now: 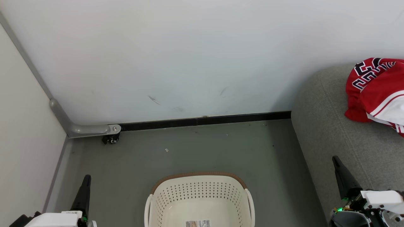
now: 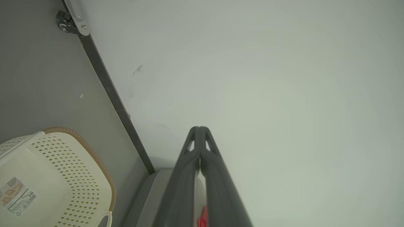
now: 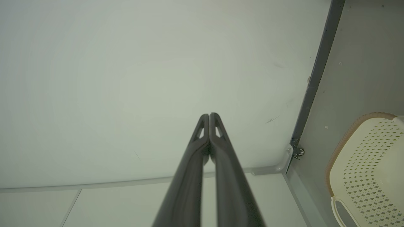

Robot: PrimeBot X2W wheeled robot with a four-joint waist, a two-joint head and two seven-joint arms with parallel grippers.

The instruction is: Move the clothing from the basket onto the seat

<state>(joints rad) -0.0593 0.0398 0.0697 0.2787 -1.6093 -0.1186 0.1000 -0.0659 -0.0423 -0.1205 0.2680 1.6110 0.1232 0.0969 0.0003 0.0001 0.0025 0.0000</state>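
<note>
Head view: shows the clothing (image 1: 375, 91) heaped on the seat (image 1: 334, 138), well right of the basket (image 1: 199, 174); a label (image 1: 198, 223) on the basket's floor. Left gripper (image 1: 87, 178) left of the basket, right gripper (image 1: 336, 160) right of it.
Left wrist view: left gripper clenched, grasping nothing.
Right wrist view: right gripper likewise clenched, empty.

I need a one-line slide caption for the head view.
Red clothing lies on the sofa; the basket on the floor looks empty; left tool and right tool are shut.
</note>
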